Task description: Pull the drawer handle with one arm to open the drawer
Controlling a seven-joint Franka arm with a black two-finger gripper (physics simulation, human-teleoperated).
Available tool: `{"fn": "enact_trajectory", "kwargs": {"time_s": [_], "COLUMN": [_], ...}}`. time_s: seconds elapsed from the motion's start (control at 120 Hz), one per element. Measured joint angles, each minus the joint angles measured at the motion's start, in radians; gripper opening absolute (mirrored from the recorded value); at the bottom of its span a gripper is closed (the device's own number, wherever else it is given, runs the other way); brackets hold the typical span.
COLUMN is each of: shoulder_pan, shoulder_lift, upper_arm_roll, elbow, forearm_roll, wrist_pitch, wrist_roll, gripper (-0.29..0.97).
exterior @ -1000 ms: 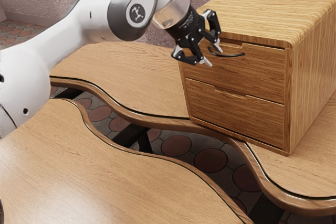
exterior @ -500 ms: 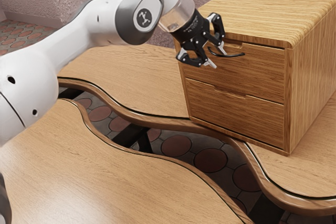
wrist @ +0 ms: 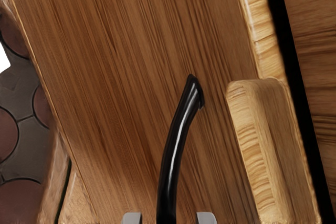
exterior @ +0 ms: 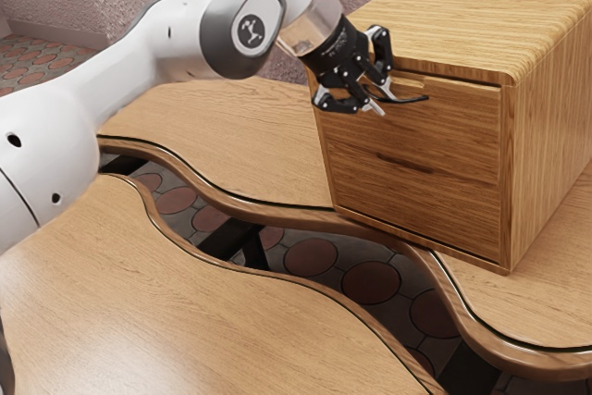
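**Tool astride the handle, not clamped**

The tool point(exterior: 381, 97) sat open, a finger either side of the black handle point(wrist: 176, 145), with gaps both ways. The handle ran sideways across the top drawer point(exterior: 435, 131) of the cabinet point(exterior: 481, 16), so the pull would want to go straight back toward the arm.

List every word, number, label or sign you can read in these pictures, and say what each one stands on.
Words or numbers: none can be read.
On the arm: a white emblem on the grey round joint cap, a symbol and not letters.
On the cabinet and the drawer handle: plain wood and plain black, no marking.
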Motion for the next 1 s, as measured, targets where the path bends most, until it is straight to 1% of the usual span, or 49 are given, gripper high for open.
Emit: {"fn": "enact_trajectory", "kwargs": {"time_s": [0.367,0.642,0.833,1.0], "shoulder_pan": [-0.012,-0.013,-0.013,-0.018], "shoulder_lift": [-0.054,-0.108,-0.122,-0.163], "upper_arm_roll": [0.001,0.002,0.002,0.002], "elbow": [-0.069,-0.134,-0.158,-0.211], "forearm_roll": [-0.004,-0.005,-0.005,-0.005], "wrist_pitch": [-0.001,0.001,0.002,0.01], "wrist_roll": [0.006,0.009,0.011,0.011], "gripper": [0.02,0.03,0.04,0.04]}}
